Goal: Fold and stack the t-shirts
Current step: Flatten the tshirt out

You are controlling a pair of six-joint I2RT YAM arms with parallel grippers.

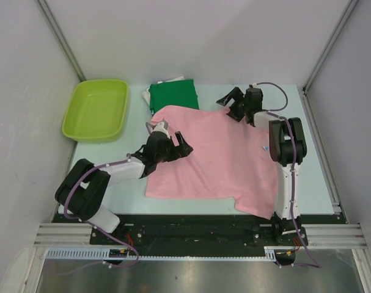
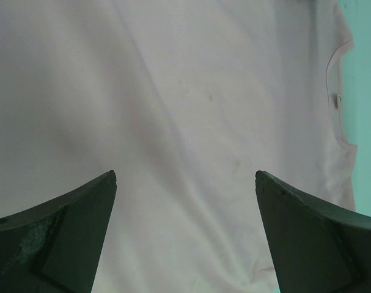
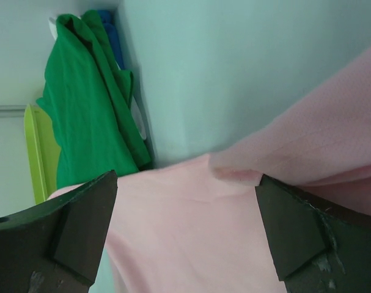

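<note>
The light pink t-shirt [image 1: 219,162] lies spread flat on the table, its neck to the right with a small label [image 2: 338,101]. My left gripper [image 1: 179,144] is open and empty over the shirt's left part; the left wrist view shows only pink cloth [image 2: 191,122] between the wide-apart jaws. My right gripper [image 1: 229,105] is open and empty above the shirt's far edge, where a sleeve lies folded over [image 3: 295,152]. A folded dark green shirt [image 1: 173,96] tops a stack at the back, with blue cloth [image 3: 113,36] and white cloth under it.
A lime green plastic tub [image 1: 96,108] stands at the back left. The green stack [image 3: 87,97] lies just left of the pink shirt's far corner. The table's right rail [image 1: 323,152] runs beside the right arm.
</note>
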